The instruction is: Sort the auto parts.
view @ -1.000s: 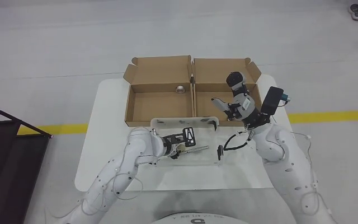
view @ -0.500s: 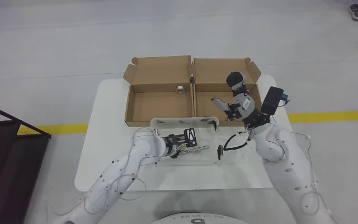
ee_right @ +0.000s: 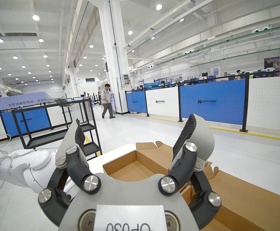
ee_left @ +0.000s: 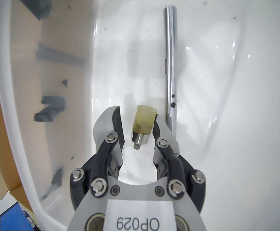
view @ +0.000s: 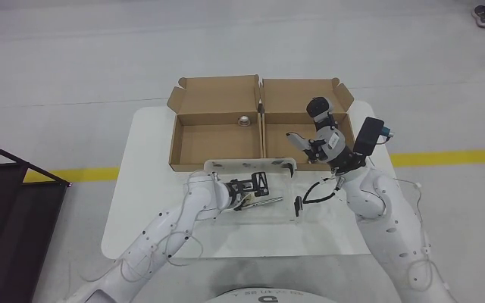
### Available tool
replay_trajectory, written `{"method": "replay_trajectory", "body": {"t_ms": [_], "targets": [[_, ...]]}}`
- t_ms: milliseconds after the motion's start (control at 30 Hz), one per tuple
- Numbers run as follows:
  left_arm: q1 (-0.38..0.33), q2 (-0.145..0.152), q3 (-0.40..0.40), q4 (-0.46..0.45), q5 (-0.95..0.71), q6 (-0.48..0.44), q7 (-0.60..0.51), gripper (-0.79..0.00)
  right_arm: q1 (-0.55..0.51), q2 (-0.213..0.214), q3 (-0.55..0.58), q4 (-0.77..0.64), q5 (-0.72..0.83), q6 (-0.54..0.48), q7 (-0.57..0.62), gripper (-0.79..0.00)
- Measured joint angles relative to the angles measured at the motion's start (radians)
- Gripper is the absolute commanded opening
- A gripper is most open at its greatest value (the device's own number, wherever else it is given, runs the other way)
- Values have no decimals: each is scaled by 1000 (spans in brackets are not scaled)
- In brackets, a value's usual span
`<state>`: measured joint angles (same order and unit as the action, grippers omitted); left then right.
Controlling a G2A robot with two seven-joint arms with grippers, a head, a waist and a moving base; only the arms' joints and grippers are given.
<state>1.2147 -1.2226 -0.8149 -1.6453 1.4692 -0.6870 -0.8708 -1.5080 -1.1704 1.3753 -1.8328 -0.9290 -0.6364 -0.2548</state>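
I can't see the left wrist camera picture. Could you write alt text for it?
The left gripper, fingers open, straddles a small yellowish plug with a metal stud, inside a white bin. A shiny rod lies on the bin floor just beside one finger.

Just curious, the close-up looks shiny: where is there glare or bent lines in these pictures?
Left wrist view: bright glints on the clear bin, sheen along the metal rod. Right wrist view: the wide lens bends the pillar, and ceiling lamps shine as bright spots.
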Motion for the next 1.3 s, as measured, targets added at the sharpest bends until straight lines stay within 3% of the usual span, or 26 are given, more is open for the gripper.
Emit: {"method": "replay_trajectory", "body": {"t_ms": [900, 1000, 1033, 1300], "targets": [[-71, -14, 52, 73, -40, 6, -68, -579, 0, 0, 0, 0, 0, 0, 0, 0], [-80, -19, 71, 88, -38, 7, -72, -659, 0, 0, 0, 0, 0, 0, 0, 0], [-85, -21, 76, 94, -39, 10, -72, -770, 0, 0, 0, 0, 0, 0, 0, 0], [-98, -21, 56, 68, -66, 36, -49, -785, 0, 0, 0, 0, 0, 0, 0, 0]]}}
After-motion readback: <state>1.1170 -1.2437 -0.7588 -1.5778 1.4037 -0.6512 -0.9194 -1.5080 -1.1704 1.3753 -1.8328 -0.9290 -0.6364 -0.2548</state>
